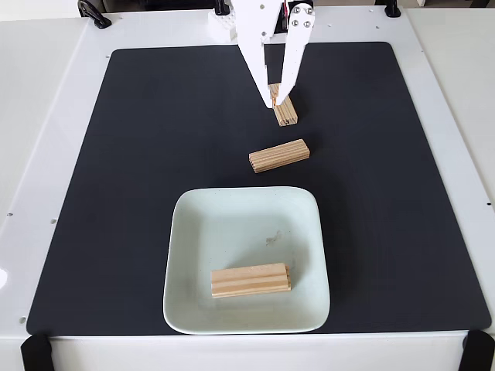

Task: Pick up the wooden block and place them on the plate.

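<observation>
My white gripper (pixel 278 99) reaches down from the top of the fixed view. Its two fingers converge just above the far end of a wooden block (pixel 286 113), and it is shut with nothing between them. The block looks level with the black mat (pixel 155 154). A second wooden block (pixel 279 155) lies crosswise on the mat just below it. Toward the front sits the pale mint plate (pixel 232 232), and a third wooden block (pixel 250 280) lies inside it near the front rim.
The black mat covers most of a white table (pixel 46 154). Black clamps sit at the table's front corners (pixel 35 352) and along the back edge (pixel 94 14). Broad stretches of mat lie to the left and right of the plate.
</observation>
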Controlling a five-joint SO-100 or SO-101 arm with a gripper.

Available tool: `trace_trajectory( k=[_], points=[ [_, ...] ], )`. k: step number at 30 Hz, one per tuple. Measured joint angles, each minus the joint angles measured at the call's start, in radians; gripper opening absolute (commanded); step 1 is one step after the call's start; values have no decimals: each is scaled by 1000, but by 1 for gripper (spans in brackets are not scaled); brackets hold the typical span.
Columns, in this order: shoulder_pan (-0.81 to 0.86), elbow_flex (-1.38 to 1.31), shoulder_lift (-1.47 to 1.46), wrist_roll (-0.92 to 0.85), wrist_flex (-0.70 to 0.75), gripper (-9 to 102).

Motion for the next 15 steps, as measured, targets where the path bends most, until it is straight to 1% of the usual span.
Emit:
trace_trajectory(
  k=[5,10,13,15],
  points=[
    [15,17,5,-143,34,-1],
    [44,17,5,-295,169,-1],
    [37,17,5,-302,247,-1],
    [32,17,5,-258,284,-1]
  ],
)
